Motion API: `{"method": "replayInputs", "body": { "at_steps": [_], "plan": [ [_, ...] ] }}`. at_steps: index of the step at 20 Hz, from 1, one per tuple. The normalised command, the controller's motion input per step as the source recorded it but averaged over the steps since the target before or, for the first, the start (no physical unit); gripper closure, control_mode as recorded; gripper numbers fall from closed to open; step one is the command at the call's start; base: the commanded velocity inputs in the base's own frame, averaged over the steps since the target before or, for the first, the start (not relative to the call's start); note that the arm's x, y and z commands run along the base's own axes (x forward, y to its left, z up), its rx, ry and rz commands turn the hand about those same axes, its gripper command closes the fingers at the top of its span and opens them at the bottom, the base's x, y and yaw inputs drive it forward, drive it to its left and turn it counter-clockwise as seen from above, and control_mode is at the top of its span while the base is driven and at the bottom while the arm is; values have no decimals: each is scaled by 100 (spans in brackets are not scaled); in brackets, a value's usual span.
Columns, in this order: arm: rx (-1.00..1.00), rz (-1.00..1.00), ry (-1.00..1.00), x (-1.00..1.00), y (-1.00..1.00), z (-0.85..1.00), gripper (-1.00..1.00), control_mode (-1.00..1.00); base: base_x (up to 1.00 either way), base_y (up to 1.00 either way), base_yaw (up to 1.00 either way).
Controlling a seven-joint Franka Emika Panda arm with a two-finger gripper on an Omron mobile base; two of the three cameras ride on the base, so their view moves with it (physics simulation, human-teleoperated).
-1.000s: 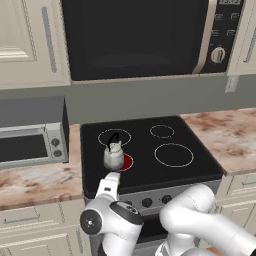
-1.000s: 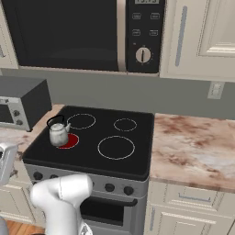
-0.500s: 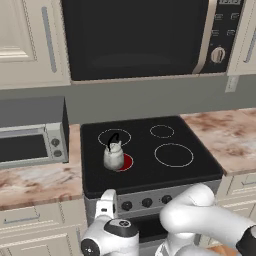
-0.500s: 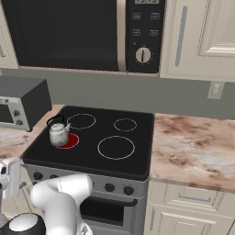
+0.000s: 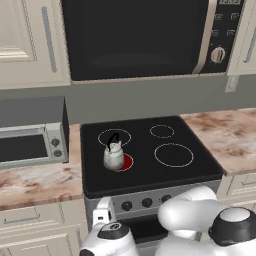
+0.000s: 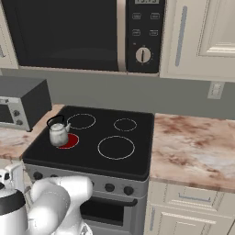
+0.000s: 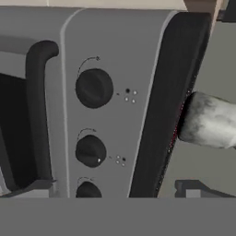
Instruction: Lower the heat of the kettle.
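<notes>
The small whitish-grey kettle (image 5: pixel 113 155) (image 6: pixel 58 133) with a black arched handle stands on the stove's front-left burner (image 5: pixel 128 162), which glows red. In the hand view the kettle (image 7: pixel 209 120) is a blurred pale shape past the stovetop's edge. My gripper (image 5: pixel 103 214) (image 6: pixel 15 173) hangs low in front of the stove's left end, facing the control panel. Two dark knobs (image 7: pixel 93 87) (image 7: pixel 90 150) lie ahead of it and a third (image 7: pixel 87 190) sits between the tips. The gripper (image 7: pixel 115 190) is open, its tips wide apart, holding nothing.
A row of knobs (image 5: pixel 146 202) (image 6: pixel 109 187) runs along the stove front above the oven door handle (image 7: pixel 37 115). A toaster oven (image 5: pixel 31 145) sits on the left counter, a microwave (image 5: pixel 145 35) hangs above, and marble counter (image 6: pixel 193 147) extends right.
The hand has dropped from the stovetop's front edge to the level of the control panel. The kettle has not moved.
</notes>
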Motion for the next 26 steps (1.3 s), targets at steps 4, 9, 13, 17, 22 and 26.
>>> {"method": "replayInputs", "body": {
  "at_steps": [4, 9, 13, 17, 22, 26],
  "plan": [
    [-19, 0, -9, 1, 31, -12, -100, -100, 0, 0, 0],
    [-17, 0, -10, 7, 35, -12, -100, -100, 0, 0, 0],
    [-1, 3, -10, 15, 2, -2, -100, -100, 0, 0, 0],
    [0, 9, -10, 14, 0, -2, -100, -100, 0, 0, 0],
    [0, 9, -11, 9, 0, -10, -100, -100, 0, 0, 0],
    [0, 5, -10, 7, -3, -20, -100, -100, 0, 0, 0]
  ]
}}
